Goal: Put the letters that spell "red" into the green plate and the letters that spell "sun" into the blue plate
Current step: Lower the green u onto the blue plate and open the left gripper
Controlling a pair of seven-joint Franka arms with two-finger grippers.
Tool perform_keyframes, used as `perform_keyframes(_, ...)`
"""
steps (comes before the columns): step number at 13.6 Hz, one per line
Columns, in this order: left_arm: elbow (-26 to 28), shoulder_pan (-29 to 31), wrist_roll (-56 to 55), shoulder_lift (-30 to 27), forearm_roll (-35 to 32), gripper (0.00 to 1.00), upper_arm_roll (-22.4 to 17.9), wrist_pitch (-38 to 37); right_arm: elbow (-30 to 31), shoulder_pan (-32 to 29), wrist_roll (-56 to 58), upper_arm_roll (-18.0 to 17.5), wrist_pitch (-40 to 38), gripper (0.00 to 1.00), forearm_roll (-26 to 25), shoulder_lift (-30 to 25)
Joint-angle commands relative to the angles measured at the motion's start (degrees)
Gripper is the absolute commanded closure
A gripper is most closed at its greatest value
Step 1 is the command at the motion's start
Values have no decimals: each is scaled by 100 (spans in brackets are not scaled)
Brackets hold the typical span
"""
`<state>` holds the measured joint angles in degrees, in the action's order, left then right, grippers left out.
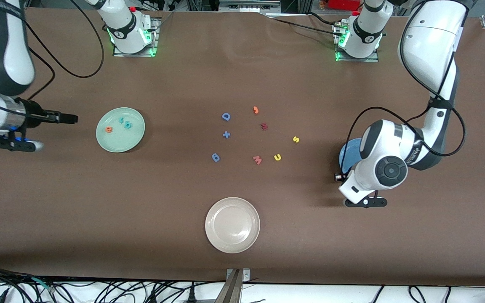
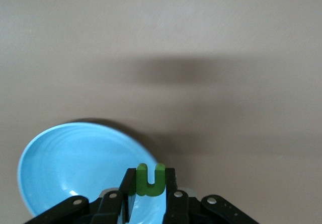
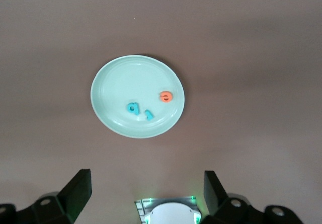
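Front view, read from the right arm's end of the desk (image 1: 183, 84) across: the right claw (image 1: 69, 118) hangs empty beside the green plate (image 1: 135, 139), its fingers spread wide, as the right wrist view also shows. That plate already holds all three letters of "red": the orange e (image 1: 108, 129), the teal r (image 1: 121, 120) and the teal d (image 1: 128, 124), lying close together. I judge that half of the job done.

Mid-desk, the yellow u (image 1: 277, 157) and the yellow s (image 1: 296, 139) lie loose and well apart from either coloured plate, among pieces that do not belong to the task. The cream plate (image 1: 215, 235), nearest the front camera, holds nothing.

At the left arm's end, the blue plate (image 1: 345, 153) is mostly hidden under the left arm. In the left wrist view the left claw (image 2: 151, 186) is clamped on the olive-green n (image 2: 150, 178), over the plate's edge, and what shows of the plate's floor is bare. So "sun" looks one letter under way, two still to fetch.
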<state>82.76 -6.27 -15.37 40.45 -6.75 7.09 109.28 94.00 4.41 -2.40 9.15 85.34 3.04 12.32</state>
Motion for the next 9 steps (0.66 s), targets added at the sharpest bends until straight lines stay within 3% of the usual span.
perform_keyframes(1,266,309,743,-117,-143,70,55,-249,-250,-63,12,-45,-342,1,65,-238)
perform_keyframes(4,301,591,1439,-73,-178,62,46,-372,-251,-63,12,-63,-378,1,65,-624)
perform_keyframes(6,354,644,1511,-29,-187,62,29,-390,-251,-55,12,-115,-264,1,21,-748)
perform_keyframes(9,319,662,1493,-72,-187,46,38,-399,-242,7,3,-203,-71,1,-6,-749)
